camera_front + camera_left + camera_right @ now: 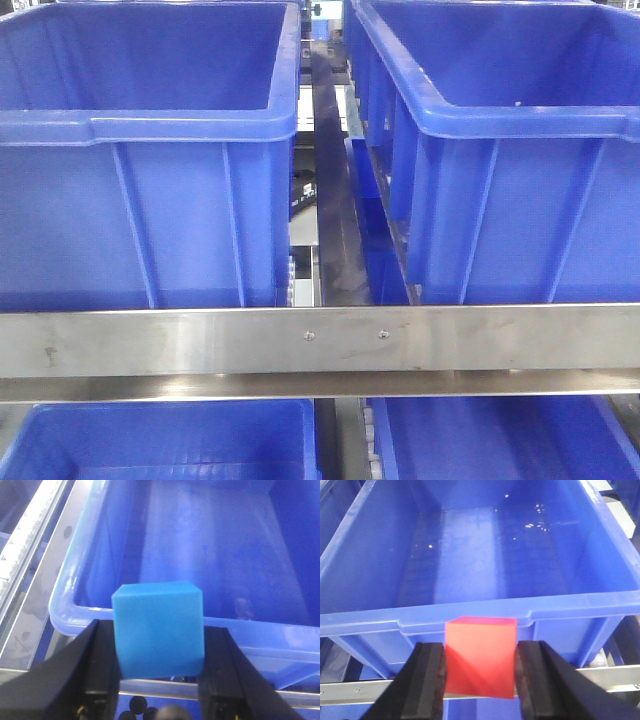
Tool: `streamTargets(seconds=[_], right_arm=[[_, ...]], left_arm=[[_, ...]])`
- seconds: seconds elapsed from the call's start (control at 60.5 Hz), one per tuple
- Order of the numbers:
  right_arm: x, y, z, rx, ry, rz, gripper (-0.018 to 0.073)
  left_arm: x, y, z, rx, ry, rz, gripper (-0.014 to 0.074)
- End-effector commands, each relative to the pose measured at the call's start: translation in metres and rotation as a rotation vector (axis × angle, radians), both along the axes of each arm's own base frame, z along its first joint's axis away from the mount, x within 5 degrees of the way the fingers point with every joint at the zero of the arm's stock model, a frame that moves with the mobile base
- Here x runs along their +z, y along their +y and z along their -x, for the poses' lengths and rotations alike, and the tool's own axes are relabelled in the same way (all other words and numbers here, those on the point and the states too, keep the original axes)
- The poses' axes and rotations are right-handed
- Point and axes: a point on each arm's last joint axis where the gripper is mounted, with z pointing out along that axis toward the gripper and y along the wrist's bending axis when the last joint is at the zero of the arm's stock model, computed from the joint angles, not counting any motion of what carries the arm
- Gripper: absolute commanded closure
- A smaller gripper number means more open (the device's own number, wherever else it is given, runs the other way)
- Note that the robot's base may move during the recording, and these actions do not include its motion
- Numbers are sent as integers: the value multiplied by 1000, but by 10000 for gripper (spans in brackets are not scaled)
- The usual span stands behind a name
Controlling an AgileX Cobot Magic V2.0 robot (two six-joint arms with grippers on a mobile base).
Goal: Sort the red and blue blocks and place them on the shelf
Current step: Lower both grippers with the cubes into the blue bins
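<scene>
four blue bins (150, 200) stand on one shelf (335, 220), two per tier. one blue cube (159, 630) and one red cube (480, 657) show. the rail (150, 340) bears two screws (309, 335).

I'm seeing the shelf rail (200, 340) showing brushed, scuffed metal and the bins (150, 210) gleaming as smooth glossy plastic, while the blue cube (159, 627) and red cube (480, 657) are looking matt.

A steel-framed shelf (560, 342) is the only furniture in view. Its brushed-metal front rail (150, 340) crosses the front view from edge to edge, with two screws near the middle. Two large blue bins (150, 210) stand side by side above the rail, and two more sit below it. White roller tracks (22, 550) run beside one bin. Soft, even light glints on the steel and the plastic rims.
</scene>
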Motion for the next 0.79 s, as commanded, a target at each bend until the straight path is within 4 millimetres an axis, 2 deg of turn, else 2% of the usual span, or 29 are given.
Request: streamTargets(seconds=[0.0,0.777], right_arm=[[17,0,-2,-3,-117,2,510],[17,0,-2,-3,-118,2,510]], left_arm=[[15,-3,-2,-37,-84,6,472],[15,-3,-2,-37,-84,6,472]])
